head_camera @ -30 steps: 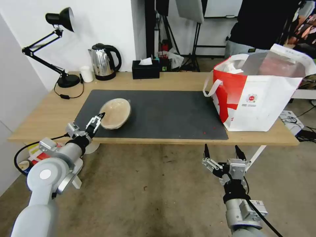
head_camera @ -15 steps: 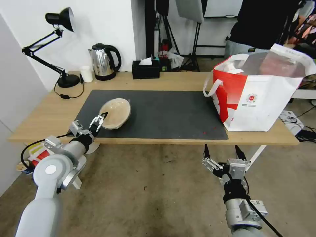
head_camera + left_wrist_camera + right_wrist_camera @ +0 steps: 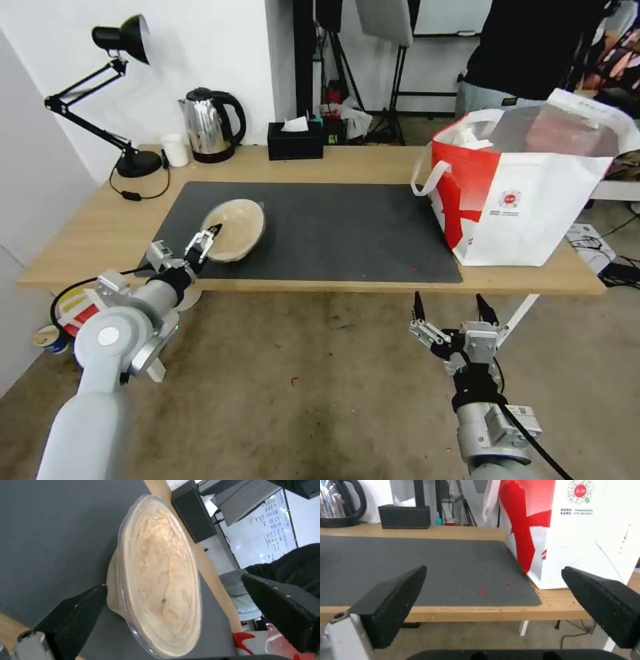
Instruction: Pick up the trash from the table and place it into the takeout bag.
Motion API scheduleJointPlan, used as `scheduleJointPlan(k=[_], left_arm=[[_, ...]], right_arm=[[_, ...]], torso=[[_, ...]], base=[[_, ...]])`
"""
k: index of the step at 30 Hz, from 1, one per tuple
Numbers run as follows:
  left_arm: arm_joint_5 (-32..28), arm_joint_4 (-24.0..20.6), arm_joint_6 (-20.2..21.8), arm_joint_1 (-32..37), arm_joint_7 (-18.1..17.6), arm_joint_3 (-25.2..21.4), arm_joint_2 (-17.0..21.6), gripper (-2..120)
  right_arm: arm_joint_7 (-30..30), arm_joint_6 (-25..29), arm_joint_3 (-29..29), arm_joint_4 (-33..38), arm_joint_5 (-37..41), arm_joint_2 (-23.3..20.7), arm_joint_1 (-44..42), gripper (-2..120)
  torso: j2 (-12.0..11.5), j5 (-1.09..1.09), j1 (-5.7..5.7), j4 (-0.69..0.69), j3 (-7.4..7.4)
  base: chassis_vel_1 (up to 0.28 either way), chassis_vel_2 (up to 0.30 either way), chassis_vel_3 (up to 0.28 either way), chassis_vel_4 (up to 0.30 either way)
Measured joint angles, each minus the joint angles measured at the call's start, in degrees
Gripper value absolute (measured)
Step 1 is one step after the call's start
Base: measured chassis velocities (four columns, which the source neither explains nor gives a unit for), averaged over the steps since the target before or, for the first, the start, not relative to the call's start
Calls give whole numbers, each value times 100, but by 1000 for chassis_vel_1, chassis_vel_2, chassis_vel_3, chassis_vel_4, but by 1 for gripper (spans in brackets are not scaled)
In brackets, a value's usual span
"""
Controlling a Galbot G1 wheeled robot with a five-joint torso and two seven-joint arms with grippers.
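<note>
Beige paper bowl (image 3: 234,229), covered with a clear lid, sits on the dark grey mat (image 3: 333,227) near the left end of the light-wood worktop (image 3: 100,227). It is the one piece of trash visible on the worktop, so it is judged to be the item left to move. The left tool (image 3: 202,241) is at the bowl's near edge, released. In the left wrist view its fingers are spread wide with the bowl's rim (image 3: 160,580) between them, one finger against the bowl's side and the other well apart. The bowl is not yet gripped or lifted.

The takeout bag (image 3: 527,187) stands open at the right end of the worktop, well apart from the bowl, with white items visible inside its mouth. The open mat between bowl and bag is bare but for a few red crumbs (image 3: 415,269).

The right tool (image 3: 450,312) hangs released below the worktop's front edge, near the bag.

Along the back edge stand a desk lamp (image 3: 120,47), a small white cup (image 3: 176,150), an electric kettle (image 3: 210,125) and a black tissue box (image 3: 295,140), all clear of the path.
</note>
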Motion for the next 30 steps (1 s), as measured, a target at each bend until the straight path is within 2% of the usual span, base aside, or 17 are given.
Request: scheduleJointPlan(k=[21,29,30], left_arm=[[31,106,4,-32,9,40,-58,100],[48,169,8,-58,27,70,-73,75],[48,169,8,-58,27,70,-73,75]], right_arm=[[0,0,0,0,0,0,0,100],[0,0,0,0,0,0,0,100],[0,0,0,0,0,0,0,100]], torso=[[0,0,0,0,0],[0,0,0,0,0],[0,0,0,0,0]], base=[[0,0,0,0],[0,0,0,0],[0,0,0,0]])
